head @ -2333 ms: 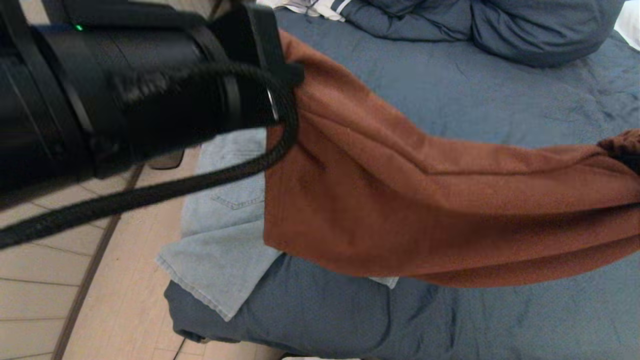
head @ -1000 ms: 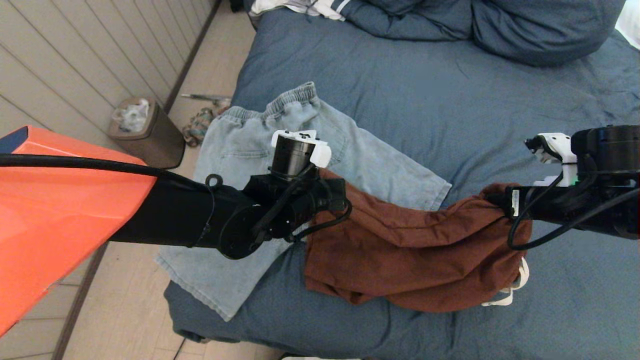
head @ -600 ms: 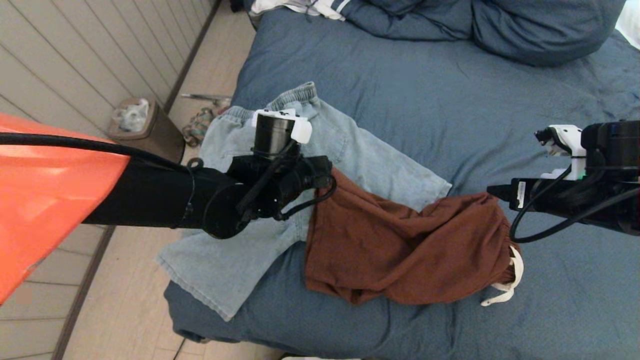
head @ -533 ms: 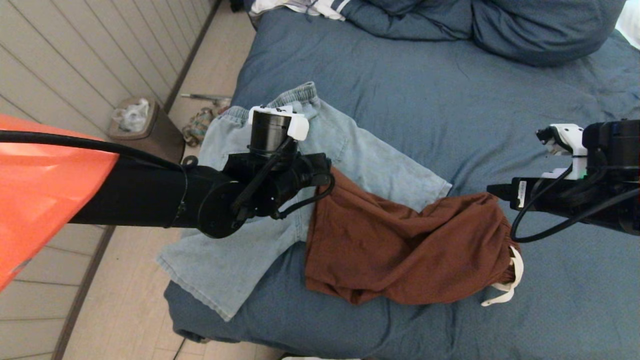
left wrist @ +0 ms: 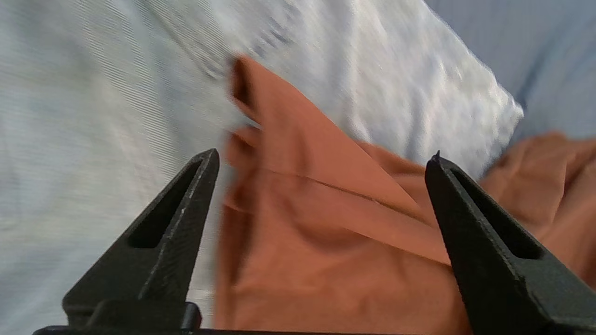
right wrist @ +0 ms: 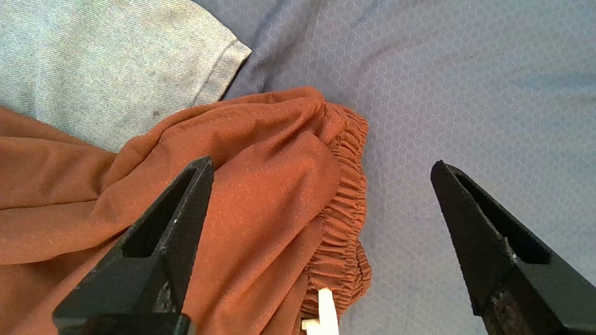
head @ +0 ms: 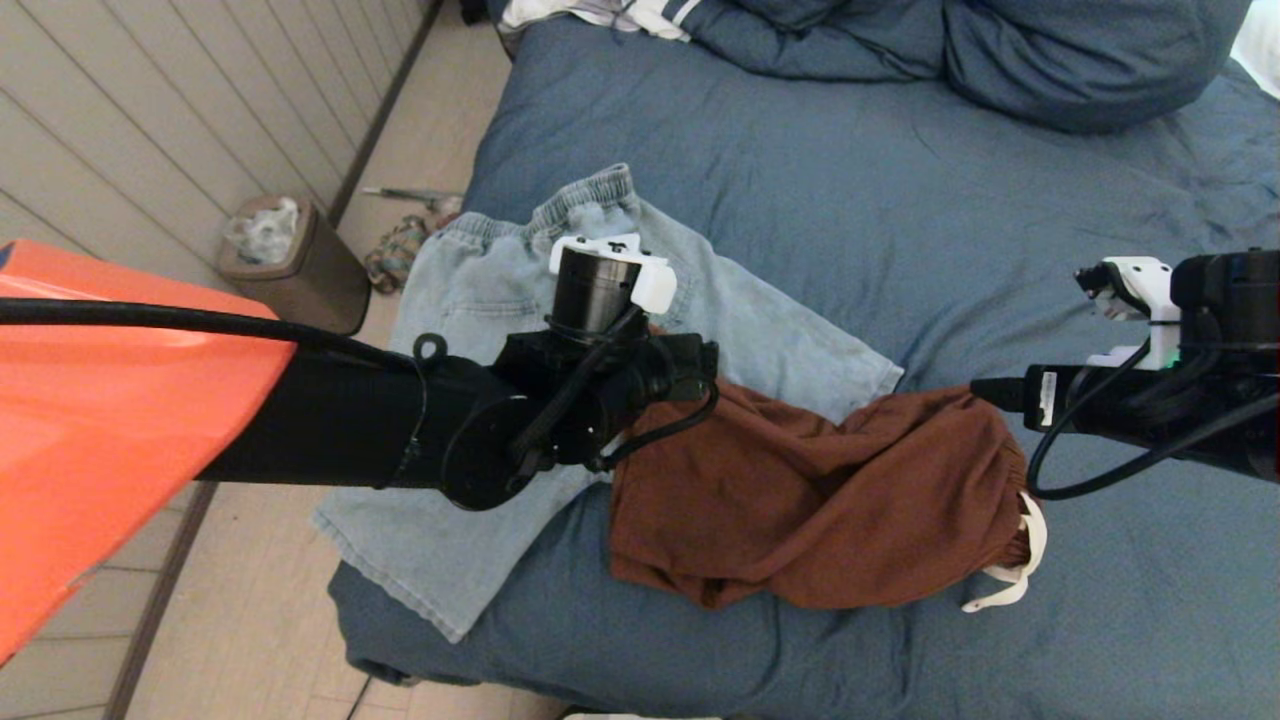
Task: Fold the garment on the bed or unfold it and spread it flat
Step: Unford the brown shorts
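Under the left arm, rust shorts partly hidden; left end effector and right end effector wide, empty.

Bed, slate-blue cover, wrinkled; blue pillows at its far end. Light-blue denim shorts flat on the bed's left near corner. Rust-brown garment, bunched, white drawstring showing, partly overlapping the shorts. Left arm above the shorts; right arm above the bed's right side. Waste bin on the floor left of the bed.
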Available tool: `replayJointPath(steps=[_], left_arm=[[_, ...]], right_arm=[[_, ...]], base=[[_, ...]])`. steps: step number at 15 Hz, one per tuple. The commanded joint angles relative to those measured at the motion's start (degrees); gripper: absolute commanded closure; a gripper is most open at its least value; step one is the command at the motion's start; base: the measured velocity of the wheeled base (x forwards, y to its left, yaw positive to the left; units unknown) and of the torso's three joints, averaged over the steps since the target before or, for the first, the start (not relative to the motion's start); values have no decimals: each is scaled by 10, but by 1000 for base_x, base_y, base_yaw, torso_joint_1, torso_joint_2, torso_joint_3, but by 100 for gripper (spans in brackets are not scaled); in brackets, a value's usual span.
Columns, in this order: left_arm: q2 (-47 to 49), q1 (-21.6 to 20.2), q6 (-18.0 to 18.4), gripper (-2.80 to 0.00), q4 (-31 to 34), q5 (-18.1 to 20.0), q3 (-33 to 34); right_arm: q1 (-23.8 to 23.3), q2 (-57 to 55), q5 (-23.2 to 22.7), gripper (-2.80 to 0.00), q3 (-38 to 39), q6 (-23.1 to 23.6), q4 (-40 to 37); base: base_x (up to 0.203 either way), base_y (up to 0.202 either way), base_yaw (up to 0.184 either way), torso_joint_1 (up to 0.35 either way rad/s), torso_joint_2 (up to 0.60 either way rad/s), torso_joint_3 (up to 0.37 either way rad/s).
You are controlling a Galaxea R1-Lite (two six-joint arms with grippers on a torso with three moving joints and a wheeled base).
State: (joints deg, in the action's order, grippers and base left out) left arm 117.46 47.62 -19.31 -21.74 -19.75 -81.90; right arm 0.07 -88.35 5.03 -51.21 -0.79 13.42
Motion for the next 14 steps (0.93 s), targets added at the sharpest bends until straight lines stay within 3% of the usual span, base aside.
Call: replayJointPath(steps=[1,14], left_arm=[[33,8,-1,-280,-1,-1,-5],[7,46,-1,-280,-1,-8,5]], right_arm=[[1,-1,-1,-280,1,0,1],[2,-5,-13,-280,20,-4,4]], base=[[0,0,0,0,0,0],[0,0,0,0,0,0]])
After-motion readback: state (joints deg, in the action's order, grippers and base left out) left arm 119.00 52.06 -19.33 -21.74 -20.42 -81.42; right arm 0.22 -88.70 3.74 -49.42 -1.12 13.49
